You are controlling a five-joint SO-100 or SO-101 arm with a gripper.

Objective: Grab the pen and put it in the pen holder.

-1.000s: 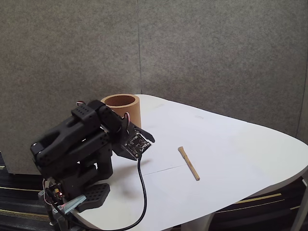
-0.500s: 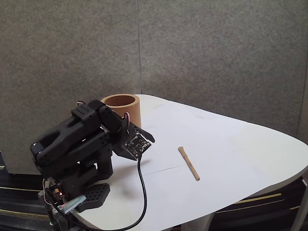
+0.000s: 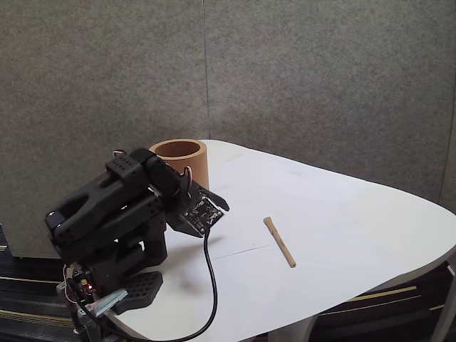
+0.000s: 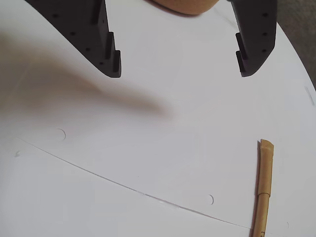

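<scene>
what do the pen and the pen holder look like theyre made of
The pen looks like kraft paper or wood: matte tan, with a faint seam where a cap section meets the barrel; which of the two is hard to tell. The pen holder looks like a thick cardboard tube, possibly wood: dull orange-brown outside, with a paler, thick rim and no gloss.

Grey fabric partition walls (seamed); white rounded table.

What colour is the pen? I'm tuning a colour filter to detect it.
Tan, like light wood; the pen shows best in the wrist view, against the white table.
</scene>
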